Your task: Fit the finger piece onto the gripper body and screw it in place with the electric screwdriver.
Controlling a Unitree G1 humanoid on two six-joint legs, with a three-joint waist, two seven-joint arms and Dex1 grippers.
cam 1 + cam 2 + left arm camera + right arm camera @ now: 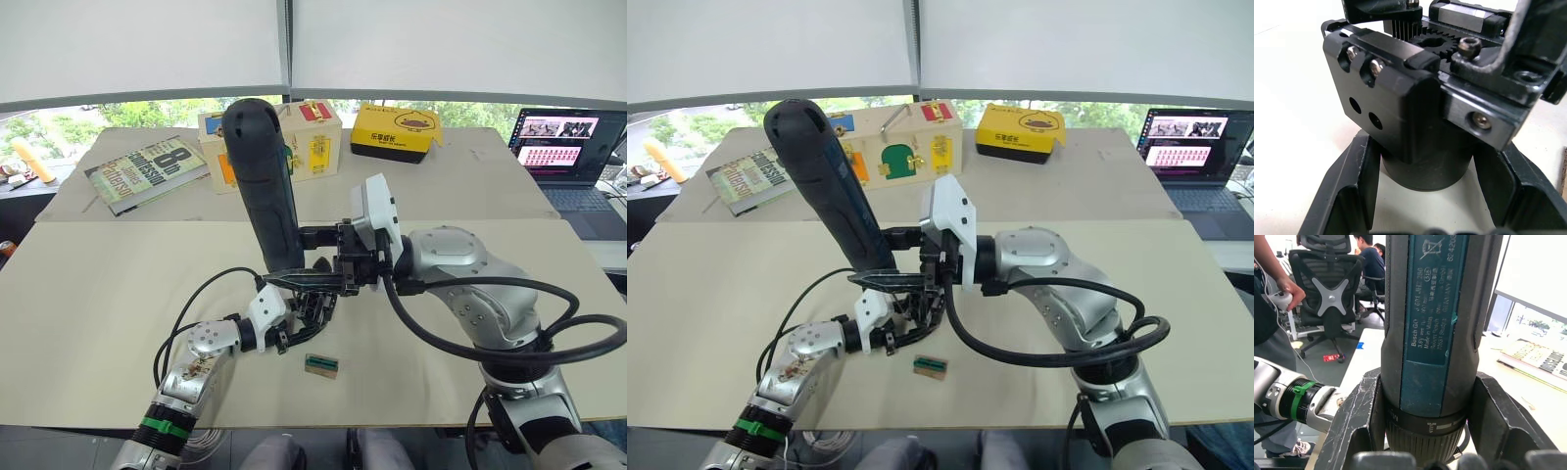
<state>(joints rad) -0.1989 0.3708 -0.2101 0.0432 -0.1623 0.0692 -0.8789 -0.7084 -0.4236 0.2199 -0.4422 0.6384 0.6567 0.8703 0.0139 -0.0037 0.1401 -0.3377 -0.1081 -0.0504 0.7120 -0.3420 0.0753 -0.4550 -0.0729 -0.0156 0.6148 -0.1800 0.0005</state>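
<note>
Near the centre of the head views, the right gripper (pixel 294 257) is clamped on the thick dark grey-black cylindrical electric screwdriver (pixel 263 176), its two black fingers pressed against either side of the barrel just above the ribbed collar, as the right wrist view shows. The tool stands nearly upright, leaning slightly toward the upper left of the frame, its lower end coming down over the small chunky black metal gripper body (pixel 312 305) just below centre. The left gripper (pixel 1425 196) grasps that block, its fingers closed around the round black base, with screws, a gear and two empty holes visible on the upper part. The tip of the tool is hidden, so contact with a screw cannot be told. A small green-and-tan rectangular block (pixel 321 365) lies on the beige tabletop (pixel 98 313) just below the block, apart from it.
</note>
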